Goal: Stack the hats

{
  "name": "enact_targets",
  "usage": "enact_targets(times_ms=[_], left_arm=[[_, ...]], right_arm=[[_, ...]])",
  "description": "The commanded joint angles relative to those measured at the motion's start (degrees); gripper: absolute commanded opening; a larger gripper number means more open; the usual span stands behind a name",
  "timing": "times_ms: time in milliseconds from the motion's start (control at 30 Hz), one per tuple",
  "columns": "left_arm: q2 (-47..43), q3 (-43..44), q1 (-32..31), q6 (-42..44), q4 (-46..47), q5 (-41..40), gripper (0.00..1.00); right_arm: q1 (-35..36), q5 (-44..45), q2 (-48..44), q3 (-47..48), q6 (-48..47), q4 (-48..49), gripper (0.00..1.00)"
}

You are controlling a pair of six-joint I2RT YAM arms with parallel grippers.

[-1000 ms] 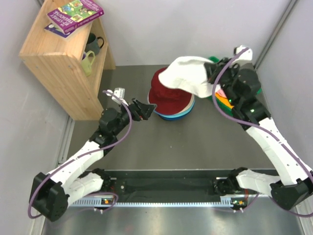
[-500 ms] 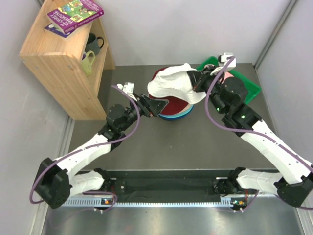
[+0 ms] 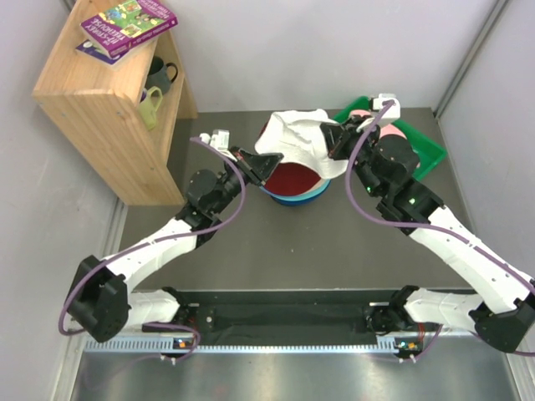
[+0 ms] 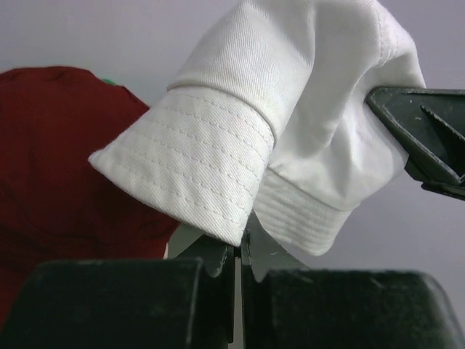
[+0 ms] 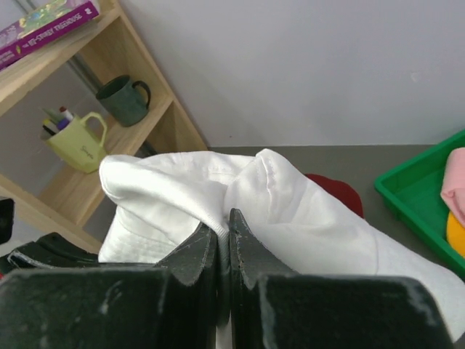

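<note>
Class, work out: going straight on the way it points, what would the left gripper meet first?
The white hat: its brim corner sits right at the left gripper tips, seemingly pinched there. The dark red hat lies aside.

Crumpled white hat (image 3: 303, 140) hangs over the dark red hat (image 3: 288, 178).

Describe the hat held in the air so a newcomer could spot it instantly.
Right of the wooden shelf, mid-table, a dark red hat tops a pile. Held above it by the left tool and right tool is the white hat, the only white one.
</note>
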Motion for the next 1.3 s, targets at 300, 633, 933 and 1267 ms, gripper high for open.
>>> enact_targets(times_ms=[300, 633, 933, 1267], left_arm=[[17.88, 28.26, 6.22, 5.76, -6.39, 8.78, 0.0], [28.2, 31.83, 17.83, -6.89, 1.32, 27.43, 0.0], [16.17, 14.16, 22.14, -14.72, 4.31, 29.8, 0.0], [9.39, 3.17, 26.72, -20.96, 5.63, 34.37, 0.0]], right_arm=[[-7.2, 4.49, 7.96, 11.78, -12.62, 3.6, 0.0], [-9.5, -2.71, 10.26, 8.02, -12.98, 9.32, 0.0], [-8.8, -8.6, 7.27, 2.82, -8.32, 5.63, 0.45], [-19.24, -26.25, 8.06, 2.57, -2.26, 0.52, 0.93]])
